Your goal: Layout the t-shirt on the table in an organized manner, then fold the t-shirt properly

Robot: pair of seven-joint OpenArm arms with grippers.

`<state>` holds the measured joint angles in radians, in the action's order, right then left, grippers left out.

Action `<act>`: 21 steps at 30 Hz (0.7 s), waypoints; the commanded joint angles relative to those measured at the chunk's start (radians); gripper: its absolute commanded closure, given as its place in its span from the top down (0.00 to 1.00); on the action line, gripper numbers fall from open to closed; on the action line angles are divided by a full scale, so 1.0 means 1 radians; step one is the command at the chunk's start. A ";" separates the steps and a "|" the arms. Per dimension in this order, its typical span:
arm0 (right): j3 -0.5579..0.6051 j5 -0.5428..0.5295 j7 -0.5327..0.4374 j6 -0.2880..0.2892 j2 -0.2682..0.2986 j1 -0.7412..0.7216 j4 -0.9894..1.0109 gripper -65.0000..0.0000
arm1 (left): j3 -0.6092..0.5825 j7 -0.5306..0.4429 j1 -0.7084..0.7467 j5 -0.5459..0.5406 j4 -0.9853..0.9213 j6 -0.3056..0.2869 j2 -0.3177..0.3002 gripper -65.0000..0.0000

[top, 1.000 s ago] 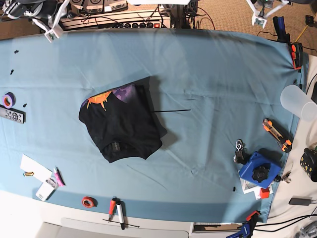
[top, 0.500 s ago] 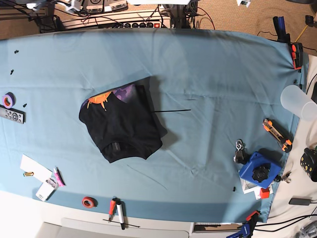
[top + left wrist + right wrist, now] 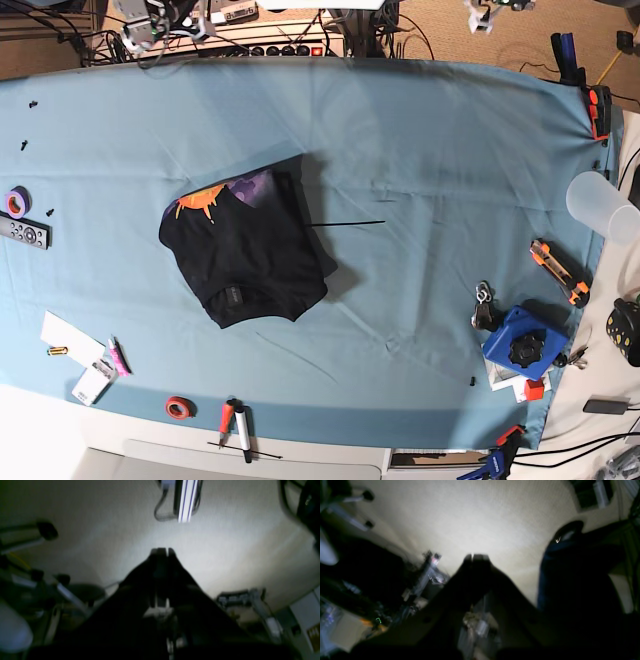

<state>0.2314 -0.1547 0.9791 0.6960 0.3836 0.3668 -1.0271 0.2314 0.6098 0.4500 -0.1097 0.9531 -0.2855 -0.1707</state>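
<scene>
Both arms raised clear, left fingers (image 3: 157, 552) and right fingers (image 3: 481, 557) pressed together.

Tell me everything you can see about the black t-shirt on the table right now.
The t-shirt is black, soft-looking fabric, folded into a compact, roughly rectangular bundle turned at an angle. Its collar with a small label faces the near edge; an orange and purple print peeks out at the far-left corner. It lies flat on the table with its light blue cloth, left of centre in the base view. A thin black strand runs out from its right side. No gripper touches it.
</scene>
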 commanded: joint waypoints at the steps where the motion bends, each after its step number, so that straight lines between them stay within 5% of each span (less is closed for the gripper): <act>1: 0.024 0.019 -0.033 0.002 0.015 -0.020 0.030 0.00 | 0.002 -0.045 -0.003 0.010 -0.020 -0.004 -0.007 0.00; 8: 0.203 0.166 -0.352 0.002 0.013 -0.180 0.257 0.00 | 0.002 -0.452 -0.047 0.045 -0.188 0.031 -0.006 0.00; 12: 0.275 0.182 -0.352 0.002 0.013 -0.252 0.295 0.00 | 0.002 -0.476 -0.064 0.129 -0.220 0.070 -0.006 0.00; 21: 0.346 0.171 -0.327 0.002 0.013 -0.300 0.295 0.00 | 0.002 -0.476 -0.066 0.137 -0.219 0.071 -0.006 0.00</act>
<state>0.5793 -0.0002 0.6430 0.6975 0.3824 0.1078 -0.7128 0.2310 0.1375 0.3759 0.0265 0.7273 -0.2138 -0.1696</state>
